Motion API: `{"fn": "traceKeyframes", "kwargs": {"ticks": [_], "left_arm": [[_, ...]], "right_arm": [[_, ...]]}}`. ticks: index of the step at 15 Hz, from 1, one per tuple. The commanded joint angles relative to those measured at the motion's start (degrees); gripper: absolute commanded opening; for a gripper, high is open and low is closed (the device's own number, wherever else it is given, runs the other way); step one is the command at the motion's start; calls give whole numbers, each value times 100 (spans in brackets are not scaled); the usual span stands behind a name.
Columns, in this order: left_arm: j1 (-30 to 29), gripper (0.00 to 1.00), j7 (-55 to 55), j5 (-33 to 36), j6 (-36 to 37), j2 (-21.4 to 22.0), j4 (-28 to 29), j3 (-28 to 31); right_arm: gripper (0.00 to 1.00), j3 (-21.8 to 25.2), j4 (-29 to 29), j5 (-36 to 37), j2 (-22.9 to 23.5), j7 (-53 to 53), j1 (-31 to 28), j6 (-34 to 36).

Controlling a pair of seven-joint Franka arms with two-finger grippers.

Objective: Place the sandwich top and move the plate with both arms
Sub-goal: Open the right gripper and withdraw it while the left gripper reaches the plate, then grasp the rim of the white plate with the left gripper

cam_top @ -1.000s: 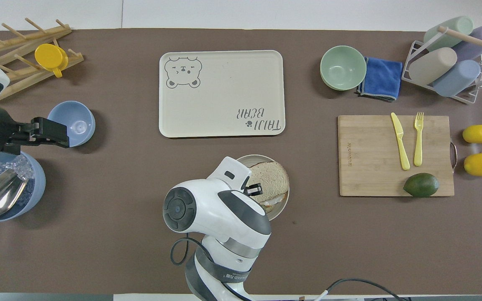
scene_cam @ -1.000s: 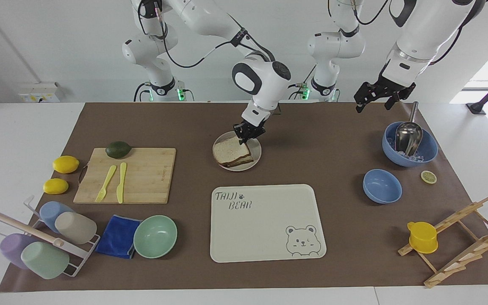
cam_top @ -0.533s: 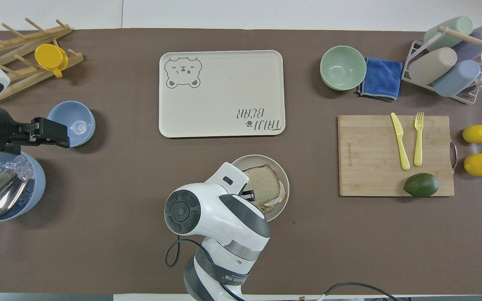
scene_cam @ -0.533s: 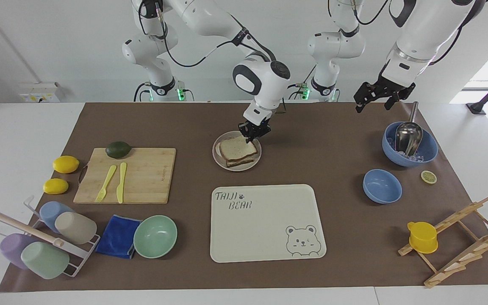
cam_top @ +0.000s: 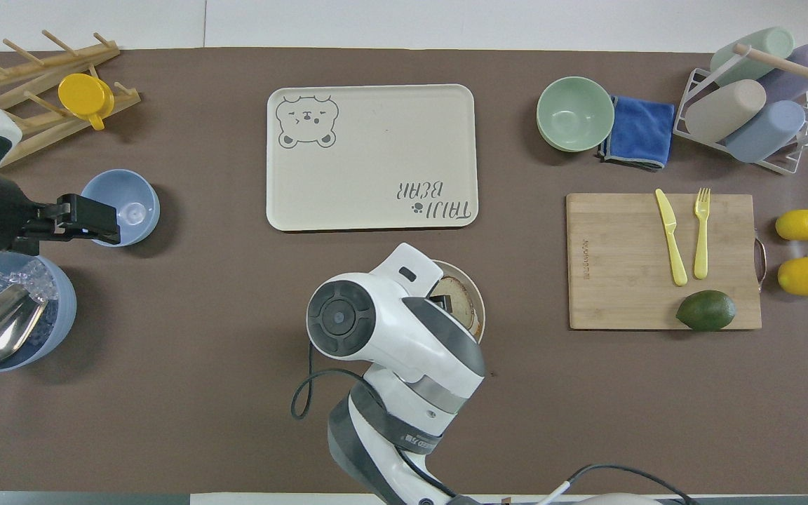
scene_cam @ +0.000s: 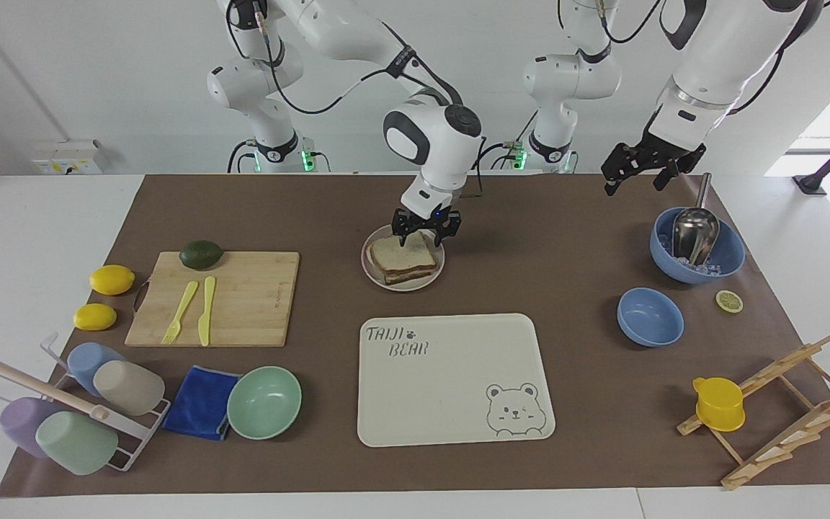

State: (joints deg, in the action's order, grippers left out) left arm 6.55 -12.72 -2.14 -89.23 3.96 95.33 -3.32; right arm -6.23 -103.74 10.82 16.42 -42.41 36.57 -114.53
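The sandwich top (scene_cam: 402,252) lies flat on the sandwich on the round plate (scene_cam: 415,283), which sits nearer to the robots than the bear tray. My right gripper (scene_cam: 426,232) is open just above the slice's edge nearest the robots, fingers spread, holding nothing. In the overhead view the right arm covers most of the plate (cam_top: 478,312); only a strip of the bread (cam_top: 457,306) shows. My left gripper (scene_cam: 636,185) waits open and empty in the air beside the big blue bowl; in the overhead view it (cam_top: 106,221) is over the small blue bowl's edge.
The bear tray (scene_cam: 451,375) lies farther from the robots than the plate. A big blue bowl (scene_cam: 728,261) with ice and a metal scoop and a small blue bowl (scene_cam: 649,316) stand toward the left arm's end. A cutting board (scene_cam: 242,299) and a mint bowl (scene_cam: 264,401) lie toward the right arm's end.
The right gripper lowered the slice onto the sandwich, let go and opened, turning over the plate's near edge. The slice now lies flat. The left arm barely moved.
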Motion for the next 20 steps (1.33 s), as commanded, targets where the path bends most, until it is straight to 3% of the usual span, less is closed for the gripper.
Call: {"fn": "traceKeyframes", "kwargs": {"ticks": [1,5,7,12,14,20], "left_arm": [[39,100,-20,-76,-287,176,337,7],[74,100,-230,-383,-1077,412,1196,-37],[354,100,-222,-821,-1551,361,1653,-29],[1417,100,-792,-964,-2782,220,2699,-37],[1900,100,-1134,-999,-3440,106,3138,-37],[2807,100,-1803,-1175,-4857,-369,3720,-37]], "right_arm": [[100,-46,195,-727,-647,1082,-745,456],[100,-37,1513,-862,-771,2007,-1598,2370],[100,-28,1726,-862,-972,2463,-2089,2969],[100,7,1804,-826,-1229,3500,-3022,3717],[100,7,2488,-817,-1115,3731,-3225,4367],[100,7,2403,-959,-1097,3740,-3630,4361]]}}
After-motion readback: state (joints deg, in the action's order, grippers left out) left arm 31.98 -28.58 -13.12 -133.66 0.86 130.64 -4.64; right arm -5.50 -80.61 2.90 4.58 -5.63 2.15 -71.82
